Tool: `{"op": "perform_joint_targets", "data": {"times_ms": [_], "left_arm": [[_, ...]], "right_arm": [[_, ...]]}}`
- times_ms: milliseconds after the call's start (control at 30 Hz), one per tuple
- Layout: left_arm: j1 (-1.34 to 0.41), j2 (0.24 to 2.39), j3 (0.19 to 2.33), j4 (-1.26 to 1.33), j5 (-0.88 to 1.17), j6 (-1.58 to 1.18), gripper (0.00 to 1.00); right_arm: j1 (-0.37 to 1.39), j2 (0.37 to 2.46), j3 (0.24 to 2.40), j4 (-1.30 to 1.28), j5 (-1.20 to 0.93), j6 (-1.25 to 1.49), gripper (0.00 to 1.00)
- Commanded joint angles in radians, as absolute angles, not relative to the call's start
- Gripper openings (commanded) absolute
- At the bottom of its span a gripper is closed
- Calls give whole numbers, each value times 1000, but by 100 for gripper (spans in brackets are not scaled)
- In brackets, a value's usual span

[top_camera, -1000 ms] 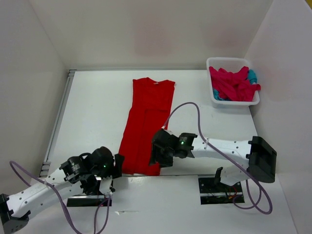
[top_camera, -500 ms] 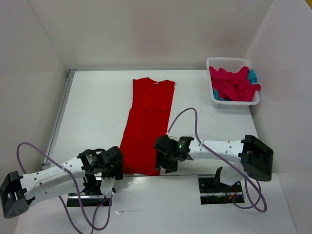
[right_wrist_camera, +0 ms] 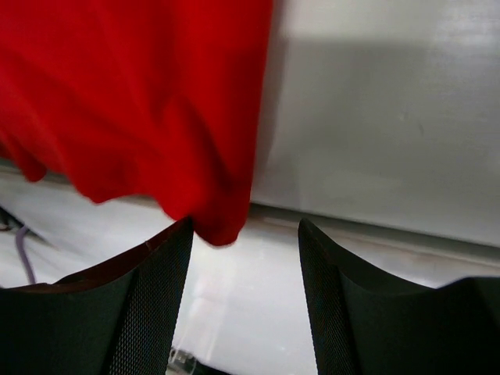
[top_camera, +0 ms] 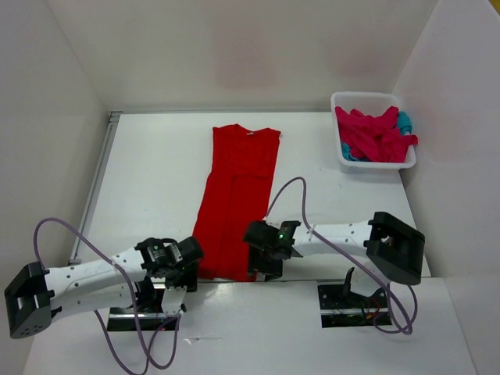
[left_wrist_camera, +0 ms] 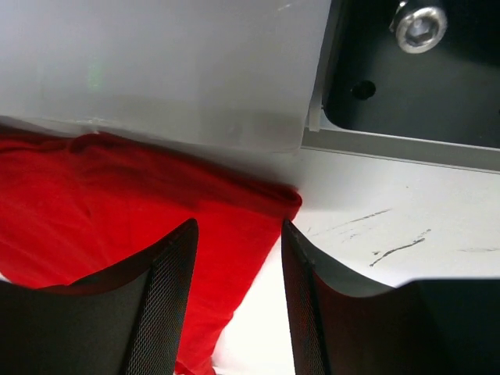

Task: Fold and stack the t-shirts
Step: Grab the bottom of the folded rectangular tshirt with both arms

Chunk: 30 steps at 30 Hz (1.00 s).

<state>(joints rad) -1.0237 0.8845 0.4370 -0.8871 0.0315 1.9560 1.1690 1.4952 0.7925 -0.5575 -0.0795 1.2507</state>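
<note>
The matte white table (top_camera: 156, 180) carries a bright red t-shirt (top_camera: 238, 195), soft cotton folded lengthwise into a long narrow strip that runs away from both grippers, collar at the far end and hem at the near edge between them. Beyond the right gripper, in the far right corner, a white plastic basket (top_camera: 373, 99) holds a crumpled crimson-pink shirt (top_camera: 371, 133) with a teal-blue one (top_camera: 404, 121) peeking out at its side. The left gripper (left_wrist_camera: 238, 234) stands parted over the hem's left corner (cloth lies in the gap, unclamped). The right gripper (right_wrist_camera: 244, 234) is likewise spread, the hem's right corner drooping just beside its mesh-textured black fingers (right_wrist_camera: 152, 312).
</note>
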Motion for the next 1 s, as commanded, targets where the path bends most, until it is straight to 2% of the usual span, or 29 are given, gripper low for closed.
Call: {"op": "perform_joint_targets", "data": {"times_ms": [0, 167, 267, 333, 367, 467, 500, 567, 833, 967], "left_arm": [[-1028, 894, 474, -916, 28, 1954, 54], [-1028, 827, 465, -907, 28, 1963, 54], [-1028, 798, 454, -907, 28, 1963, 54], [-1028, 787, 445, -907, 28, 1951, 54], [-1028, 775, 445, -907, 28, 1951, 54], [-1028, 735, 436, -897, 18, 1940, 54], [-1028, 723, 436, -897, 18, 1940, 54], [-1028, 700, 426, -897, 18, 1940, 54], [-1028, 526, 387, -874, 78, 2033, 56], [-1028, 483, 373, -850, 123, 2060, 57]], "right_arm": [[1180, 1531, 811, -511, -94, 1238, 62], [1169, 1581, 811, -462, -103, 1238, 62], [1169, 1623, 844, -462, -112, 1224, 59], [1169, 1644, 844, -453, -123, 1212, 49], [1169, 1654, 844, -453, -133, 1203, 39], [1169, 1654, 834, -434, -133, 1203, 19], [1158, 1637, 816, -434, -133, 1213, 7], [1132, 1608, 784, -434, -133, 1213, 0], [942, 1427, 712, -560, -77, 1115, 0], [904, 1353, 652, -584, -67, 1077, 0]]}}
